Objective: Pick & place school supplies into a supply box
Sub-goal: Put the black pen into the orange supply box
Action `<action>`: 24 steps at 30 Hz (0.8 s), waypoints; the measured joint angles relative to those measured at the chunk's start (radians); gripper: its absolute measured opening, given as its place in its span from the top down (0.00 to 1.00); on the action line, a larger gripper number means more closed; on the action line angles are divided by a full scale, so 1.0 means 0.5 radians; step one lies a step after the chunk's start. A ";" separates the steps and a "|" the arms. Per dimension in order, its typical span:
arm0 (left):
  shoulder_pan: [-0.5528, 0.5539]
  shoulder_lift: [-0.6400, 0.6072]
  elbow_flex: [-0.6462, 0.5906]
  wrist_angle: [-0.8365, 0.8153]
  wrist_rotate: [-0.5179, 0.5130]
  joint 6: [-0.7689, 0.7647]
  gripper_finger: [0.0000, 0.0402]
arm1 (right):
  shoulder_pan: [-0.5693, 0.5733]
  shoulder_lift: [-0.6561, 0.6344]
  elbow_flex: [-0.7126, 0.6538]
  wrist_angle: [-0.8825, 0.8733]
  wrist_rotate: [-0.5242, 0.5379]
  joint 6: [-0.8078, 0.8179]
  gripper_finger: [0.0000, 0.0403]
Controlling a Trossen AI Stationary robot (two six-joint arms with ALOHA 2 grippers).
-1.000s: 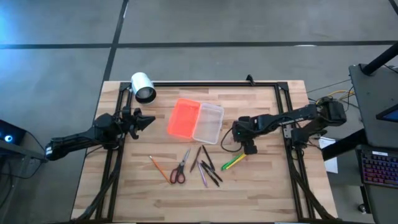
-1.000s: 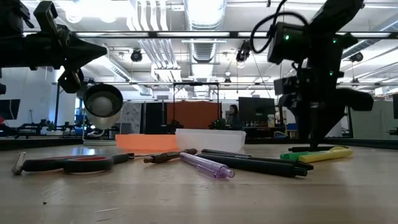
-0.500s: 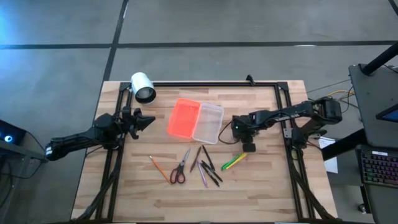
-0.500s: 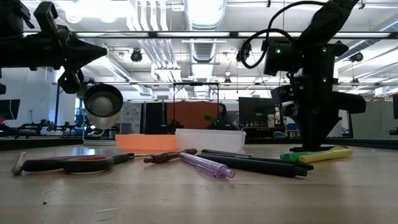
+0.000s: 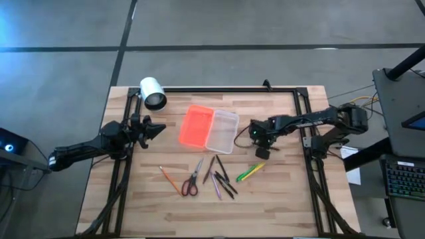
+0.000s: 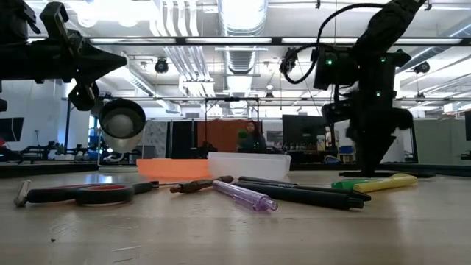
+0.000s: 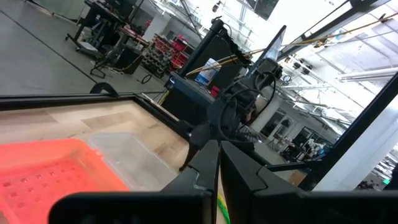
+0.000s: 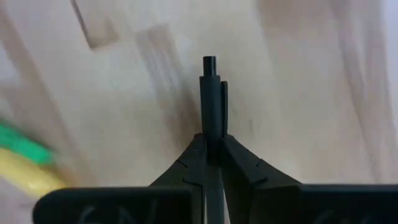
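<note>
The supply box lies open mid-table, its orange lid [image 5: 196, 126] beside its clear tray [image 5: 222, 131]. Nearer the front edge lie the red-handled scissors [image 5: 191, 182], an orange pencil [image 5: 169, 179], several dark pens [image 5: 220, 178] and a yellow-green highlighter [image 5: 250, 172]. My right gripper [image 5: 262, 151] hangs just right of the tray and beyond the highlighter, shut on a dark pen [image 8: 211, 93]. My left gripper [image 5: 151, 128] hovers shut at the table's left, with nothing in it. My right gripper pinches the dark pen's barrel [image 8: 211, 134] between its two fingers. The pen lies level across the fingers and sticks out past them, clip end [image 8: 210, 68] foremost. The fingers point down at the table; in the low view they taper just above the wood.
A white cylinder [image 5: 153, 93] lies at the far left corner. A black frame [image 5: 226, 89] runs along the table's far edge and sides. Bare wood lies right of the highlighter and near the front edge. A person stands in the room far behind the table.
My right gripper has shut. It has shifted slightly toward the far edge, away from the highlighter, which lies where it was.
</note>
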 joint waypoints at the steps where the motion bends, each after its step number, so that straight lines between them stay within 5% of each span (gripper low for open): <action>1: 0.000 0.000 0.000 -0.001 0.000 0.000 1.00 | -0.017 -0.063 0.013 0.028 -0.049 0.141 0.96; 6: 0.000 0.000 0.000 -0.001 0.000 0.000 1.00 | -0.106 -0.370 0.016 0.219 -0.106 0.856 0.96; 12: 0.000 0.002 0.000 -0.003 0.000 0.000 1.00 | -0.245 -0.521 -0.054 1.075 -0.033 1.811 0.95; 24: 0.000 0.012 0.000 -0.010 -0.001 0.000 1.00 | -0.270 0.168 0.025 1.766 -0.022 2.445 0.89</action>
